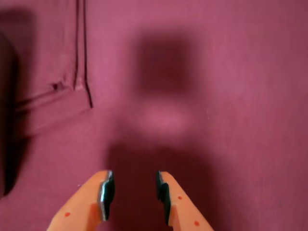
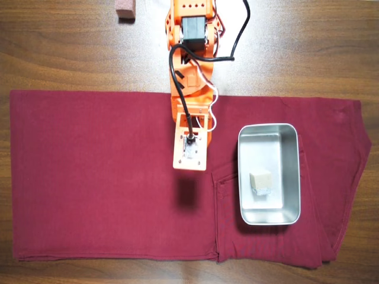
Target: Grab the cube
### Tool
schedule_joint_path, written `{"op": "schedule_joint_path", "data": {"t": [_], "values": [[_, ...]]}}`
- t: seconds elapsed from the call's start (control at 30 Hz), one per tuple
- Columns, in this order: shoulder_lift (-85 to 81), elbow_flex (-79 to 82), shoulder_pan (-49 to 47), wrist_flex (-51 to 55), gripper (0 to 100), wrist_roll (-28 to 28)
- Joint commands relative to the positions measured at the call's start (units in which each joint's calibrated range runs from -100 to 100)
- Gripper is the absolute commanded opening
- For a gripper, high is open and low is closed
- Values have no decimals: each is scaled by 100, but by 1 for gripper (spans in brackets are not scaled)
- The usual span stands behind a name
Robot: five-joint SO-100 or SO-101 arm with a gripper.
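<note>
The cube (image 2: 260,180) is small, beige-grey and matte. It sits inside the metal tray (image 2: 269,148), toward its near end, in the overhead view. The orange arm's wrist (image 2: 189,148) hangs over the red cloth, left of the tray and apart from it. In the wrist view my gripper (image 1: 134,186) is open and empty, its orange fingers (image 1: 91,197) with dark pads above bare cloth. The cube does not show in the wrist view.
A dark red cloth (image 2: 89,177) covers most of the wooden table (image 2: 59,47). A reddish-brown block (image 2: 125,8) lies at the far edge. A pocket seam (image 1: 86,82) and a dark shape (image 1: 7,120) are at the wrist view's left.
</note>
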Motion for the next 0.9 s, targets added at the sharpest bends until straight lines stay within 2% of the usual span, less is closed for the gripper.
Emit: {"op": "schedule_joint_path", "data": {"t": [0.0, 0.23, 0.27, 0.87], "values": [[-101, 65, -11, 519, 12, -34], [-101, 74, -30, 2686, 3, 34], [-101, 74, -20, 2695, 0, 0], [-101, 74, 47, 2695, 0, -24]]}}
